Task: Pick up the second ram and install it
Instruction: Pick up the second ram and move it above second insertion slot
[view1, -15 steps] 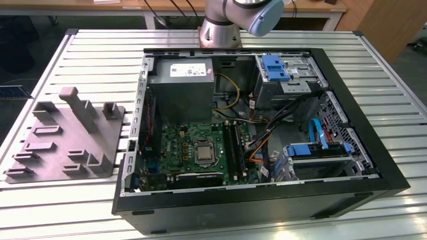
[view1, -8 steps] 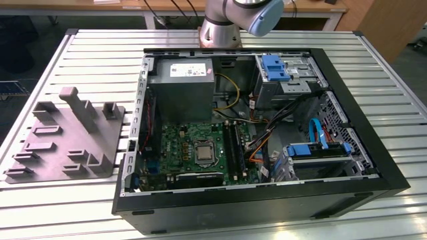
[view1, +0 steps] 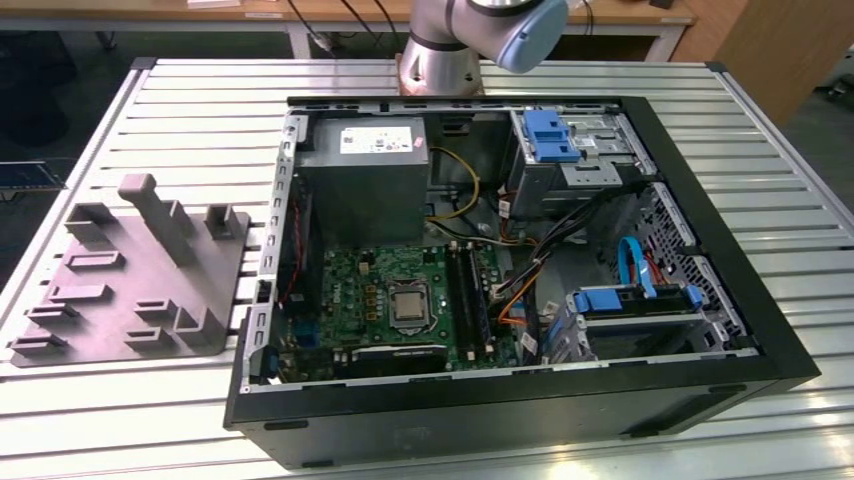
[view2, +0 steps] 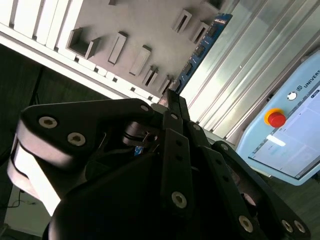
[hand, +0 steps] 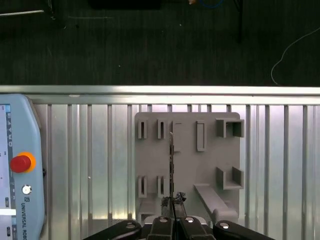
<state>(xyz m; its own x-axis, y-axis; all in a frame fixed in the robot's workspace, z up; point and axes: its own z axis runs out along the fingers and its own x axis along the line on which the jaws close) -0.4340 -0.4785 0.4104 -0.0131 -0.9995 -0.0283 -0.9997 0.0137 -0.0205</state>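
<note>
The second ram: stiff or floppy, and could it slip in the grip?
Probably stiff: the second ram juts straight from the gripper without sagging. Likely light: it is a thin, narrow board. It may pivot or slip, since the grip appears to hold one end only.

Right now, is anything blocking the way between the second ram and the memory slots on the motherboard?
Nothing visible does. The gripper holds the second ram above the grey fixture, and in the exterior view the computer case lies open with no cable across the black socket rails.
</note>
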